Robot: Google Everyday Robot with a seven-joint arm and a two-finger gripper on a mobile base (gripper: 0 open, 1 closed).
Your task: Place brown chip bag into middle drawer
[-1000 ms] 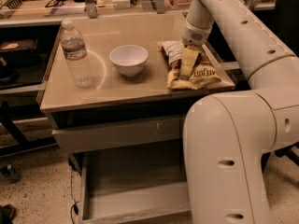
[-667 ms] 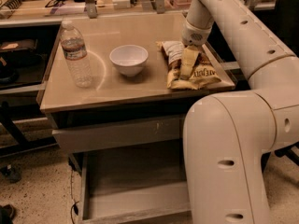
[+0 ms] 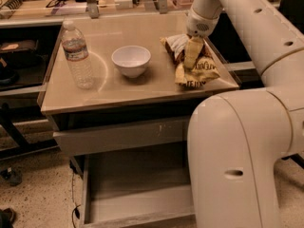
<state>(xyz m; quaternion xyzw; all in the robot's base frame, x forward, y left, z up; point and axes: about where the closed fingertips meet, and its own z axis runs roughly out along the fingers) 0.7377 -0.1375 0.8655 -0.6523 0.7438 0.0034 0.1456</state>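
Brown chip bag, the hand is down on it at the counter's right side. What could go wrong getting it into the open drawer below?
1. The hand sits on the brown chip bag, which lies near the front right corner of the counter; a loose hold could let it slide off.
2. The middle drawer lies under another drawer front; the lowered bag could catch there.
3. The white bowl stands just left; a swing could hit it.

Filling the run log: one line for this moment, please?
pincer down at chip bag | chip bag on tabletop | middle drawer open
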